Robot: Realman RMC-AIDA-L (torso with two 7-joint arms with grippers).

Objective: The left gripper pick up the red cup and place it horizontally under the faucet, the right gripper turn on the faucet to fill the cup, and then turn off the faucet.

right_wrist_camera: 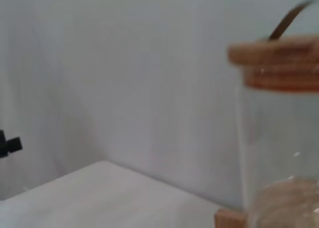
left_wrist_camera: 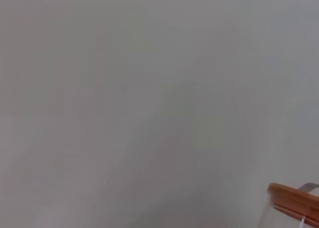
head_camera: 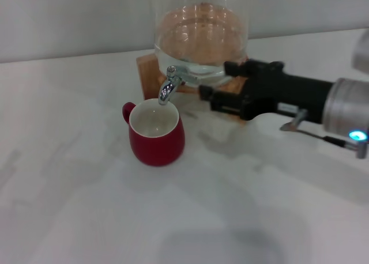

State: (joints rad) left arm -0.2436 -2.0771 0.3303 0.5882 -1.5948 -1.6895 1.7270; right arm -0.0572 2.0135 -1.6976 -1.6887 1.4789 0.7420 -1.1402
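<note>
The red cup [head_camera: 157, 138] stands upright on the white table, its white inside facing up and its handle toward the left. Its rim sits directly below the spout of the chrome faucet [head_camera: 169, 84], which is fixed to the clear glass jar [head_camera: 200, 39]. I see no stream of water from the spout. My right gripper [head_camera: 221, 82] reaches in from the right, open, with its fingertips just right of the faucet's lever and one finger [head_camera: 214, 96] lower than the other. The left gripper is out of view.
The jar rests on a wooden stand [head_camera: 147, 71] at the back of the table [head_camera: 86, 206]. Its wooden lid shows in the left wrist view [left_wrist_camera: 295, 200] and the right wrist view [right_wrist_camera: 274, 56]. A grey wall is behind.
</note>
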